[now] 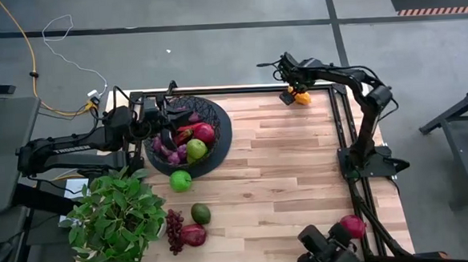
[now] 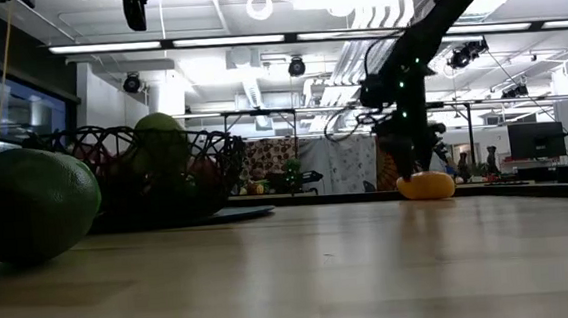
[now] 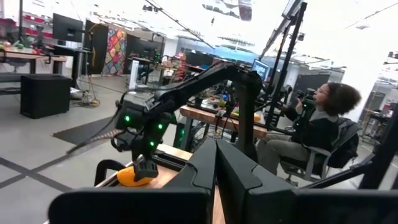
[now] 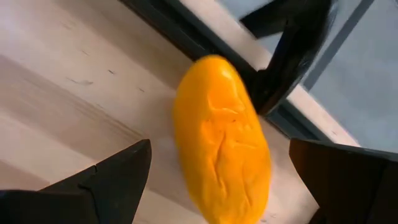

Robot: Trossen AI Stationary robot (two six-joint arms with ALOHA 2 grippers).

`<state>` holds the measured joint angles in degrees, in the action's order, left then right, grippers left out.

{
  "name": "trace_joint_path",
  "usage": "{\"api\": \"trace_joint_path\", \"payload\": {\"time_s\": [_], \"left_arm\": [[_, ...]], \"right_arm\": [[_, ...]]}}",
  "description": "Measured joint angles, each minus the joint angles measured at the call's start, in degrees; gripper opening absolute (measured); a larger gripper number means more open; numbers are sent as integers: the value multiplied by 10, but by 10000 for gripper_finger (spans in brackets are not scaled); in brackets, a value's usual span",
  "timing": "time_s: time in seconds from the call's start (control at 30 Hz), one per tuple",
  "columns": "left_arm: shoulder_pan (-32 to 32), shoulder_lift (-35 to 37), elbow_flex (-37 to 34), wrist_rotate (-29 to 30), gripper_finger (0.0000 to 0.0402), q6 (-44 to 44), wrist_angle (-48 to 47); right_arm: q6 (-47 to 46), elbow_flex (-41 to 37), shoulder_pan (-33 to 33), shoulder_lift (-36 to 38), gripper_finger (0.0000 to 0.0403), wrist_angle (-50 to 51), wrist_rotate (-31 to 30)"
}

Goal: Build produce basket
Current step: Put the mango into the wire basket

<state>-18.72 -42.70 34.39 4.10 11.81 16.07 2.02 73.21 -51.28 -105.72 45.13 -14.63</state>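
A yellow-orange pepper [image 1: 302, 98] lies on its side on the table at the far right corner, next to the black frame rail. My right gripper [image 4: 219, 149] hangs over it, open and pointing steeply down, with one finger on either side of the pepper [image 4: 224, 143]; in the low view the gripper [image 2: 411, 155] stands just above the pepper [image 2: 426, 185]. The black wire basket [image 1: 217, 116] sits at the far left with a green apple, a pomegranate and purple grapes inside. Over the basket's left part my left gripper [image 1: 166, 122] waits, shut with nothing in it [image 3: 216, 177].
Loose on the table's left near part lie a green apple [image 1: 180, 180], an avocado [image 1: 200, 213], dark grapes [image 1: 175, 230] and a pomegranate [image 1: 194, 235]. Another pomegranate [image 1: 352, 225] lies near right. A potted plant [image 1: 114, 221] stands at the near left. A person [image 3: 320, 127] sits beyond the table.
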Motion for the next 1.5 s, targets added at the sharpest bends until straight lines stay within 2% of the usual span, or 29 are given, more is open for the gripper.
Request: {"api": "trace_joint_path", "payload": {"time_s": [0.23,0.43,0.6,0.83,0.97,1.1,1.27,1.4,1.5], "left_arm": [[0,0,0,9,0,0,0],[0,0,0,11,0,0,0],[0,0,0,13,0,0,0],[0,0,0,13,0,0,0],[0,0,0,13,0,0,-7],[0,0,0,13,0,0,-18],[0,0,0,13,0,0,-19],[0,0,0,13,0,0,-19],[0,0,0,6,0,0,-19]], "right_arm": [[-5,0,-2,-44,365,5,-2],[-11,-1,-2,-53,352,5,-2],[-22,-1,-5,-53,310,11,-2],[-17,-1,-5,-52,224,46,-2],[-22,-3,-3,-32,195,69,33],[-38,-34,12,40,204,56,81],[-93,-143,67,192,216,-38,154],[-204,-270,153,335,214,-180,239],[-296,-360,240,425,213,-338,258]]}}
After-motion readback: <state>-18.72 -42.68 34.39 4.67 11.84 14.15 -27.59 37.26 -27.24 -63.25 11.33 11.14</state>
